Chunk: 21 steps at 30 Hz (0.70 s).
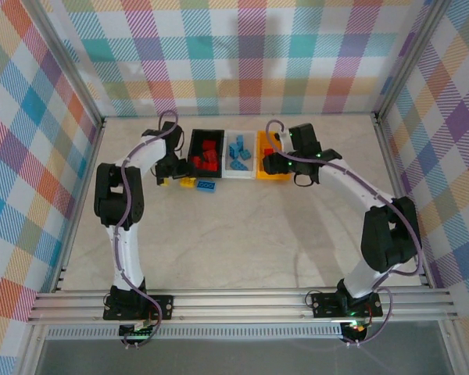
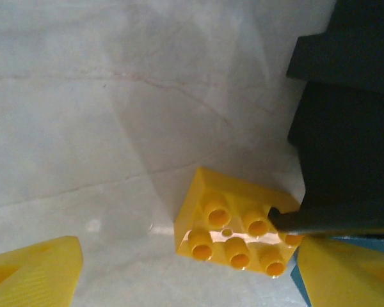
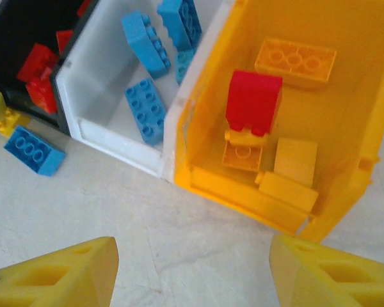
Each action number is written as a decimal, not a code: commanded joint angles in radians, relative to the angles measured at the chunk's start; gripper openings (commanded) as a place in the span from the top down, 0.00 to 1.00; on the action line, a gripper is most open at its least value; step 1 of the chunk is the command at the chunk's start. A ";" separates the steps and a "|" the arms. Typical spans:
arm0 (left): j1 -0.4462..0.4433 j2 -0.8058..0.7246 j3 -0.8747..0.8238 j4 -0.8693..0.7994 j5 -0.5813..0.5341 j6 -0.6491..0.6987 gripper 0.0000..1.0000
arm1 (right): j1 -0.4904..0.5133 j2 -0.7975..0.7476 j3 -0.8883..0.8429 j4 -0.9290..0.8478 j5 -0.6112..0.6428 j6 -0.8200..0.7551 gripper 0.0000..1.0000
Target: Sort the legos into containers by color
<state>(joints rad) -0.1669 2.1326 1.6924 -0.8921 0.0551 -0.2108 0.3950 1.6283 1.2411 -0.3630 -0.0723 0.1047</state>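
Risk comes first on the left. The left gripper [image 2: 189, 256] is hovering with its yellow fingers apart on either side of a yellow brick [image 2: 233, 220]. The brick is lying studs-up on the table and sitting much closer to the right finger than to the left. Squeezing from here would likely shove or twist the brick instead of pinching it squarely. A blue brick [image 3: 33, 150] is lying just beside that same right finger and could get caught too. The black bin [image 1: 206, 131], holding red bricks, is standing just beyond the right finger, so a careless lift might knock its wall.

Further right, the white bin [image 3: 125, 153] is holding blue bricks.

The right gripper [image 3: 192, 256] is hanging with fingers apart and nothing between them. Ahead of the fingers, inside the yellow bin [image 3: 217, 182], a red brick [image 3: 255, 99] is resting on yellow ones. It looks mis-sorted and would spoil the result if left there.

The table [image 1: 242, 234] is showing a pale, faintly veined, slightly glossy surface. Pastel plaid walls [image 1: 242, 55] are enclosing it, with an aluminium rail [image 1: 242, 301] running along the near edge.
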 commanded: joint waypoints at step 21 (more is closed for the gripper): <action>0.044 -0.258 -0.286 -0.005 0.038 0.040 0.15 | 0.105 0.058 0.032 -0.015 -0.009 0.066 0.35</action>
<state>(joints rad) -0.1322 1.9095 1.4078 -0.8867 0.0700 -0.2047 0.4820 1.6722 1.2396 -0.3832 -0.0723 0.1543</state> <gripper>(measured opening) 0.843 0.646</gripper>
